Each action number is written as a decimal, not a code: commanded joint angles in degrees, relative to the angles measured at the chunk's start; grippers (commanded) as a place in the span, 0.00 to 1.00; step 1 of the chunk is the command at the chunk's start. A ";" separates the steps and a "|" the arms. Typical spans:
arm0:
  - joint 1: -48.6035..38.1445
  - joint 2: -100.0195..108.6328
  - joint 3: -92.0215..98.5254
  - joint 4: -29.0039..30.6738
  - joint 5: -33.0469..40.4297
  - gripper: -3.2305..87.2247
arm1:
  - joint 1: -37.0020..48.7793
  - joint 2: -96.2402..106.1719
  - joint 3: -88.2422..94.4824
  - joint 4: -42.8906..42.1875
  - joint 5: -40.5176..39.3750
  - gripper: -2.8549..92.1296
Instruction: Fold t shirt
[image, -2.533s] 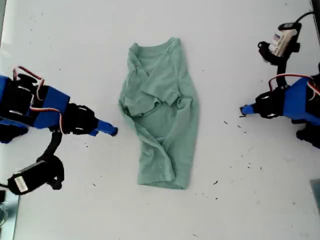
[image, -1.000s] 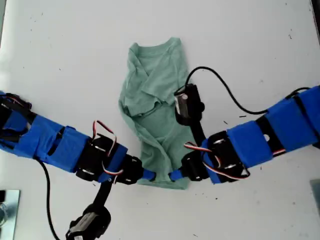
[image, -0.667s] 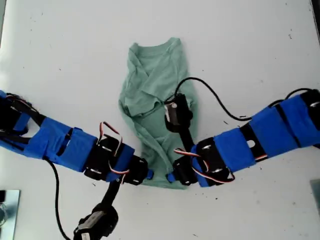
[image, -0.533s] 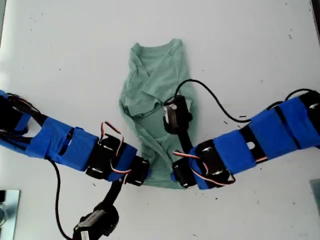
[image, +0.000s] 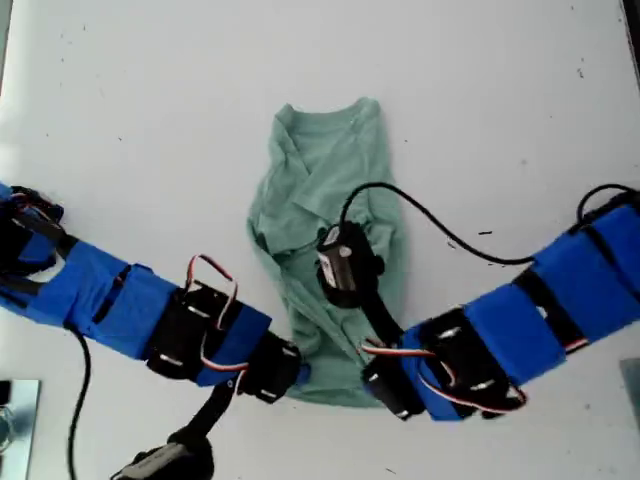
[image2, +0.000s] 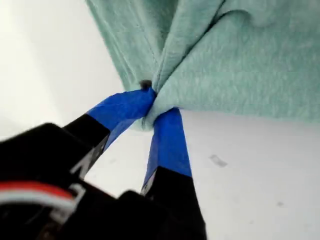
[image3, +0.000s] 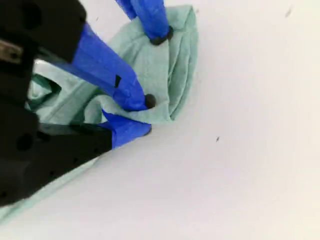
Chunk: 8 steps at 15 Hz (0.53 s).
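Observation:
The t shirt (image: 330, 180), pale sage green, lies crumpled lengthwise on the white table (image: 150, 100), collar toward the exterior view's top. My first gripper (image: 303, 375) comes in from the exterior view's left and is shut on one hem corner of the t shirt (image2: 240, 65); its blue fingertips (image2: 167, 135) pinch bunched cloth. My second gripper (image: 372, 383) comes in from the exterior view's right and is shut on the other hem corner of the t shirt (image3: 180, 55). In the second wrist view a fingertip (image3: 157, 25) of the first gripper also shows at the hem.
The second arm's wrist camera (image: 340, 265) and its black cable (image: 420, 210) hang over the shirt's middle. A metallic object (image: 15, 415) sits at the exterior view's lower left corner. Small dark specks dot the table.
Both arms came in from the sides to the shirt's hem and shut on its two corners. Since half a second ago the shirt has slid slightly toward the exterior view's bottom right.

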 joint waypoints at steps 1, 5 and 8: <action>7.03 10.20 -2.37 0.09 -2.11 0.03 | -5.27 12.83 0.44 2.20 1.67 0.04; 9.67 11.87 -2.11 -1.05 -4.75 0.03 | -3.87 14.33 2.37 0.79 2.02 0.04; 2.55 15.56 -0.09 1.76 -0.35 0.03 | 3.78 18.90 6.59 -0.35 -3.78 0.04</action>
